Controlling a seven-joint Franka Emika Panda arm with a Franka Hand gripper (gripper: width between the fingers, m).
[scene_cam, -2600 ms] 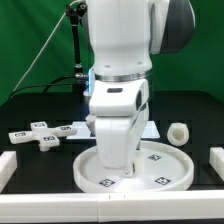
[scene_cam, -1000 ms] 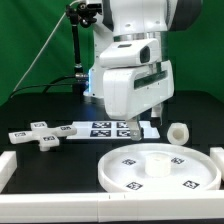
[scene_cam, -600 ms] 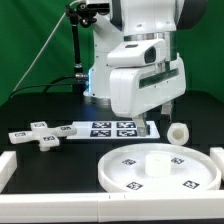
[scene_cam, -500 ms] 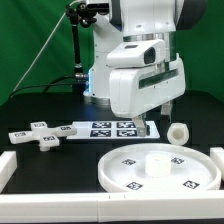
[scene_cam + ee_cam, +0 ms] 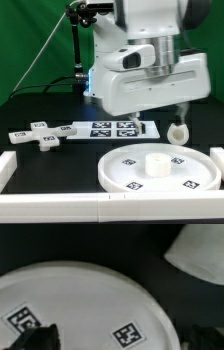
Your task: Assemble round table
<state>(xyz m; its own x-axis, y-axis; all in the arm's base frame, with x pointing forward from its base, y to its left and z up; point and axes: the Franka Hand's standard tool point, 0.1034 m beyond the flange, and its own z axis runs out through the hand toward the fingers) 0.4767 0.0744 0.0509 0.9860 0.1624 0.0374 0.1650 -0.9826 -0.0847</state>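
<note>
Panda arm over the work table, mid-assembly: from my remote station I see the gripper (image 5: 122, 336) with its fingers spread wide and nothing between them, poised over the rim of the round disc (image 5: 110, 174). The disc lies flat at the front of the table, central hub (image 5: 157, 162) up. The short cylinder leg (image 5: 178, 131) sits just behind the disc on the exterior view's right, apart from it. The cross-shaped foot (image 5: 38, 134) lies well off to that view's left, beside the marker board (image 5: 110, 128). I judge the leg light, stiff, smooth plastic, apt to slip or roll, and would pinch it squarely across its curved sides.
</note>
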